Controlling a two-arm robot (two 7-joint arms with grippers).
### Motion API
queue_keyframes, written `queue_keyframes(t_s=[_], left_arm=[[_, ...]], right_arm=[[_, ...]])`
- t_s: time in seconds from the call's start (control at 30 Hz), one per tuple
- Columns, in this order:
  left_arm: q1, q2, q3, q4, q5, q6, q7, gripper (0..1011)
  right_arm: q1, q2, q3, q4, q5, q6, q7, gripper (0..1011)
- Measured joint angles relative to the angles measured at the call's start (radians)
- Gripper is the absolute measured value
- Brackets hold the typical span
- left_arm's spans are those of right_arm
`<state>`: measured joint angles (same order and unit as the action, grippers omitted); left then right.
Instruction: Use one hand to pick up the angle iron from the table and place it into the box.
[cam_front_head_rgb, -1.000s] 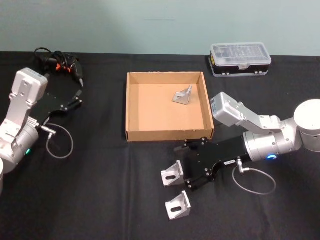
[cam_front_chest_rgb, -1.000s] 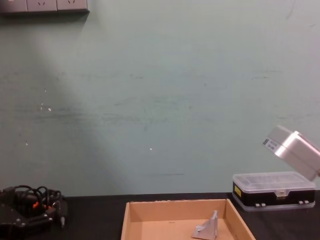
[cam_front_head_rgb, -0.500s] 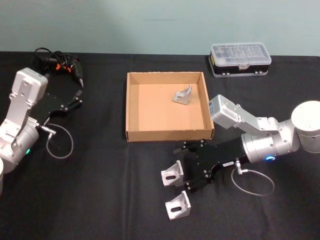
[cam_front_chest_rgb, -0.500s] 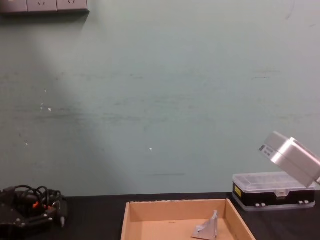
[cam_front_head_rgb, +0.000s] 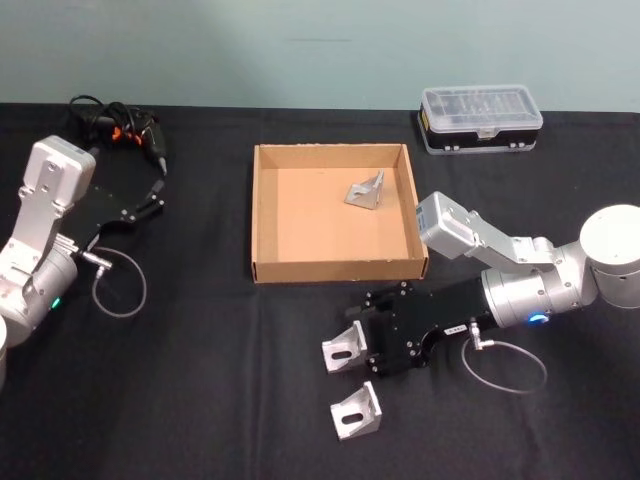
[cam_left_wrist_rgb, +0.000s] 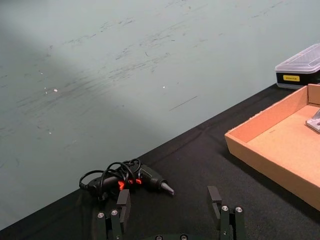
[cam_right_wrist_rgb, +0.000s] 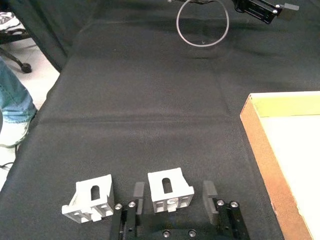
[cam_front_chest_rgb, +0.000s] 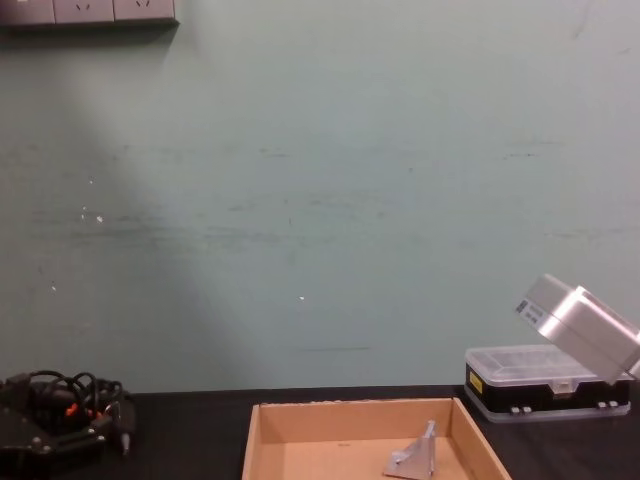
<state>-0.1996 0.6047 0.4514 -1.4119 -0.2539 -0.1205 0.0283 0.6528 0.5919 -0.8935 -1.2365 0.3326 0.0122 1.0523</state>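
Right claw (cam_front_head_rgb: 361, 338) advanced, open astride angle iron (cam_right_wrist_rgb: 170, 191) | left claw (cam_left_wrist_rgb: 169, 194) parked open | black table (cam_front_head_rgb: 200, 380); teal wall (cam_front_chest_rgb: 320, 200)

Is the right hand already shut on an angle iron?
No, the right hand is open, with gaps between its fingers and the angle iron on the table.

This looks like a robotics lab or small workshop. A scuffed pale green painted wall (cam_front_chest_rgb: 320, 200) carries white power sockets (cam_front_chest_rgb: 90, 10) high up. The flat matte black table (cam_front_head_rgb: 200, 380) holds bench kit: a black hot glue gun with a tangled cable (cam_front_head_rgb: 125, 128), a black parts case with a clear plastic lid (cam_front_head_rgb: 481, 118), grey metal angle brackets (cam_front_head_rgb: 356, 412). A silver and white jointed robot arm (cam_front_head_rgb: 540, 285) reaches over it.
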Motion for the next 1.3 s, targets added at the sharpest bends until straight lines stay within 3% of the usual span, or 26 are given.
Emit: queue_keyframes(t_s=[0.33,0.63,0.93,1.1,1.3], left_arm=[[0.0,0.0,0.0,0.0,0.0,0.0,0.0,1000],[0.0,0.0,0.0,0.0,0.0,0.0,0.0,1000],[0.0,0.0,0.0,0.0,0.0,0.0,0.0,1000],[0.0,0.0,0.0,0.0,0.0,0.0,0.0,1000],[0.0,0.0,0.0,0.0,0.0,0.0,0.0,1000]], right_arm=[[-0.003,-0.004,-0.001,0.007,-0.001,0.0,-0.001,479],[0.0,-0.008,0.0,0.012,0.0,0.0,0.0,474],[0.013,0.004,0.026,-0.012,0.027,0.0,0.002,474],[0.023,0.016,0.058,-0.041,0.06,0.003,-0.003,474],[0.03,0.015,0.106,-0.054,0.077,0.001,-0.077,474]])
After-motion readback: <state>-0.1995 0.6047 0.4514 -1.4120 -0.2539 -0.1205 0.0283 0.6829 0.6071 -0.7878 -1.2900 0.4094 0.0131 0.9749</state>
